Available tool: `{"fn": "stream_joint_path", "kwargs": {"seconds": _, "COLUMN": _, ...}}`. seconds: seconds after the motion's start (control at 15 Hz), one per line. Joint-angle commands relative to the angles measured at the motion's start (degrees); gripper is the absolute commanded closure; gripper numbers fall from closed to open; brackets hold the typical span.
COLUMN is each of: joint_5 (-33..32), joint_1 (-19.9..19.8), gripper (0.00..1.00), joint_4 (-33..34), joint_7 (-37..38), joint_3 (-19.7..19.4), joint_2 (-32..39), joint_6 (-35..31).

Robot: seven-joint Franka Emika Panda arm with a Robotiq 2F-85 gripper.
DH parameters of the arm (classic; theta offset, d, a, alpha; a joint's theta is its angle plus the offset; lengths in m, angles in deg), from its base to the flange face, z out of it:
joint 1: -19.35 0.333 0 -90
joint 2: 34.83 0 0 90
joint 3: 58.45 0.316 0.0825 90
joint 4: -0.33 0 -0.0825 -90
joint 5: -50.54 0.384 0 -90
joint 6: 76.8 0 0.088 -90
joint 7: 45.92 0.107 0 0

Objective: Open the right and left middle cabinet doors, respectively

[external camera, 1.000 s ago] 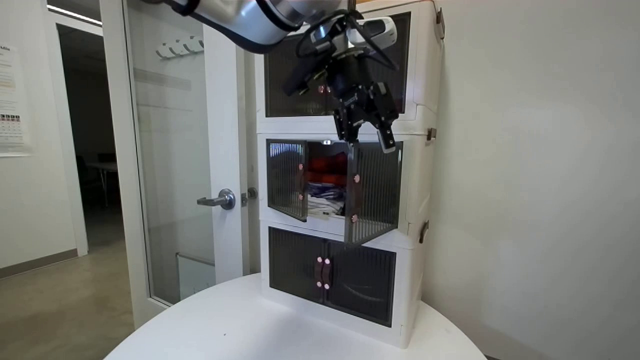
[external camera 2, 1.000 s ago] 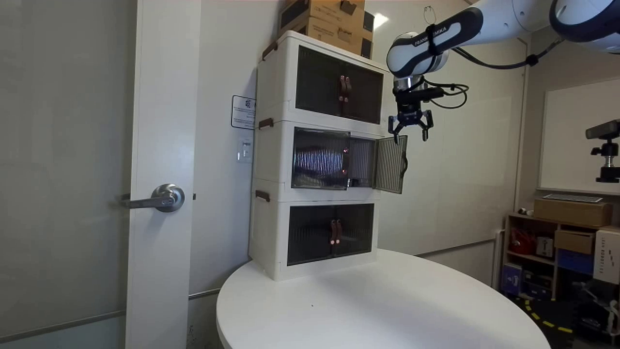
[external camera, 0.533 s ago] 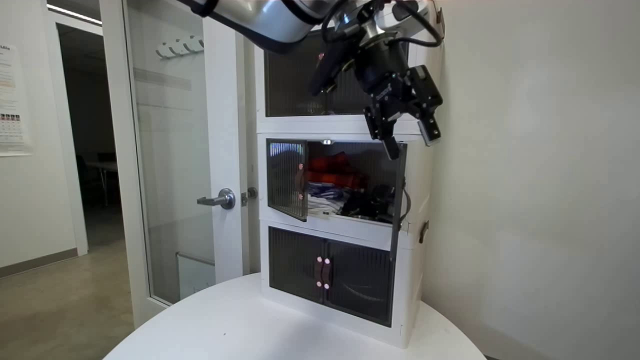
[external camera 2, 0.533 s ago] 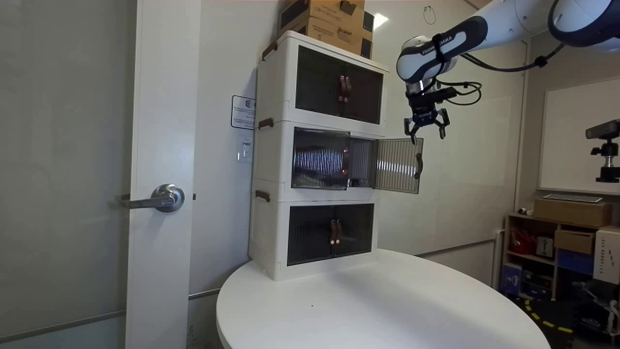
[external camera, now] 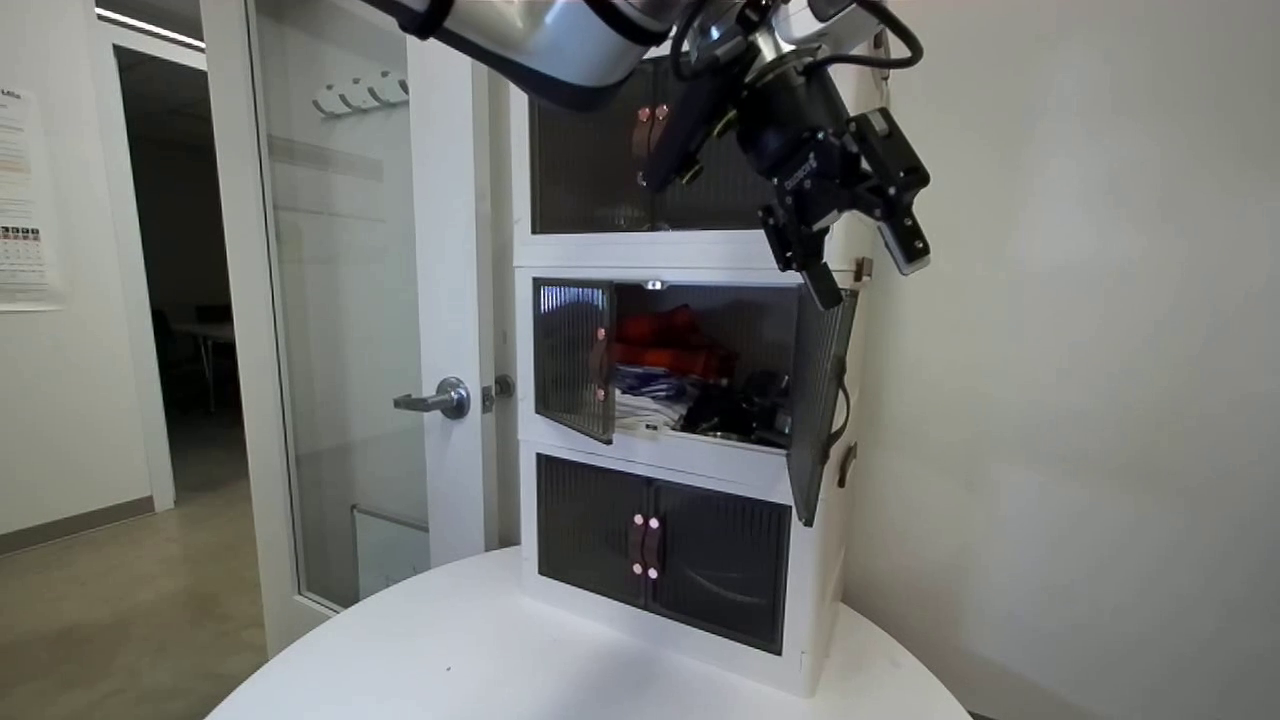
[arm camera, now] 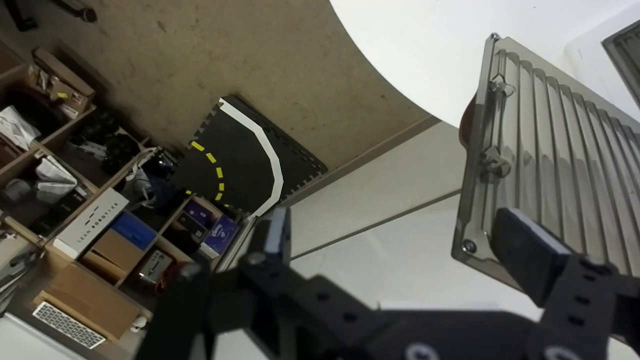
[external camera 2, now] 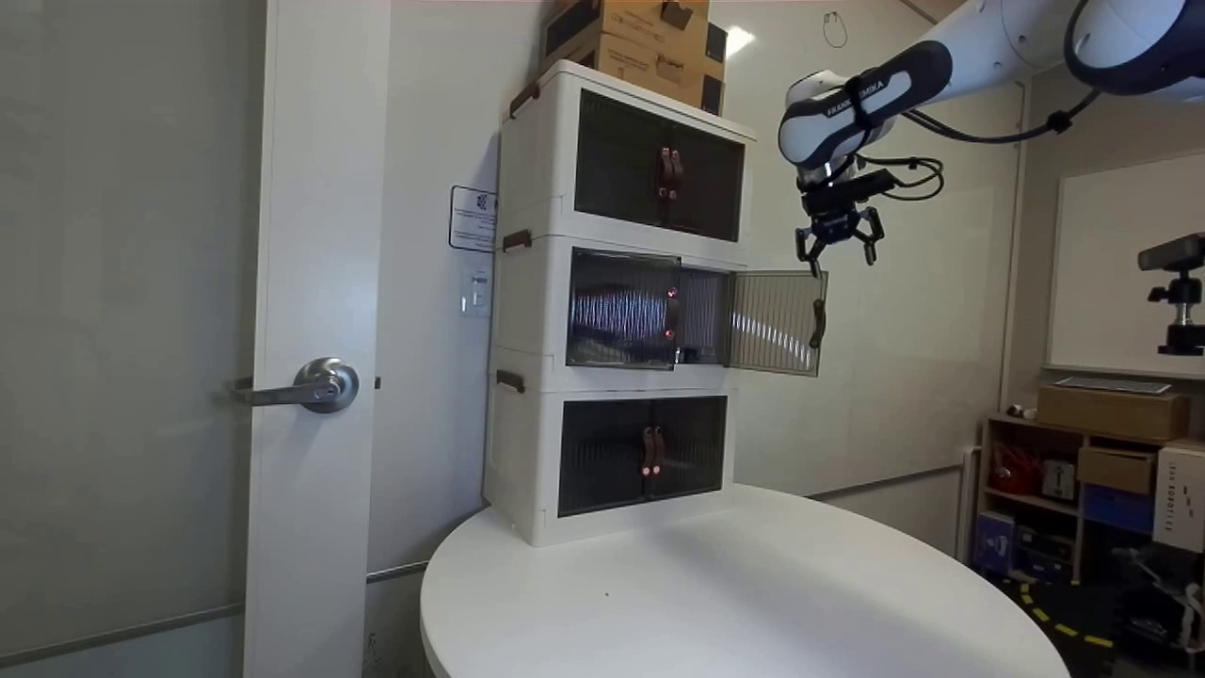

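Observation:
The right middle door (external camera: 822,400) is a smoky ribbed panel, swung wide open; it also shows in an exterior view (external camera 2: 774,322) and the wrist view (arm camera: 565,160). The left middle door (external camera: 573,360) stands partly open and also shows in an exterior view (external camera 2: 621,306); it is out of the wrist view. My gripper (external camera: 866,272) is open, with nothing between its fingers, at the right door's top outer edge. It shows also in an exterior view (external camera 2: 843,262) and the wrist view (arm camera: 395,232). One finger overlaps the door's inner face; I cannot tell whether they touch.
Folded cloths (external camera: 660,365) and dark items lie inside the middle tier. The top doors (external camera 2: 659,165) and bottom doors (external camera 2: 643,455) are shut. The cabinet stands on a round white table (external camera 2: 753,603). Cardboard boxes (external camera 2: 650,52) sit on top. A wall stands beside the cabinet.
My gripper has moved outward, to the right in both exterior views. The right middle door has swung from half open to wide open along with it. The left middle door has not moved.

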Motion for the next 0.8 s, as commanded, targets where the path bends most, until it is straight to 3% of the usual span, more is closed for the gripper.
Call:
{"fn": "stream_joint_path", "kwargs": {"seconds": 0.0, "joint_5": -0.2, "joint_1": 0.7, "gripper": 0.0, "joint_4": -2.2, "joint_7": 0.2, "joint_3": 0.7, "joint_2": -3.6, "joint_6": -6.1}}
{"fn": "stream_joint_path", "kwargs": {"seconds": 0.33, "joint_5": -1.5, "joint_1": 3.0, "gripper": 0.0, "joint_4": -5.7, "joint_7": -1.3, "joint_3": 1.8, "joint_2": -10.3, "joint_6": -18.5}}
{"fn": "stream_joint_path", "kwargs": {"seconds": 0.53, "joint_5": 1.3, "joint_1": 2.9, "gripper": 0.0, "joint_4": -7.4, "joint_7": -5.3, "joint_3": 3.9, "joint_2": -13.1, "joint_6": -23.1}}
{"fn": "stream_joint_path", "kwargs": {"seconds": 0.73, "joint_5": 7.3, "joint_1": 1.6, "gripper": 0.0, "joint_4": -9.4, "joint_7": -13.8, "joint_3": 6.8, "joint_2": -15.0, "joint_6": -26.9}}
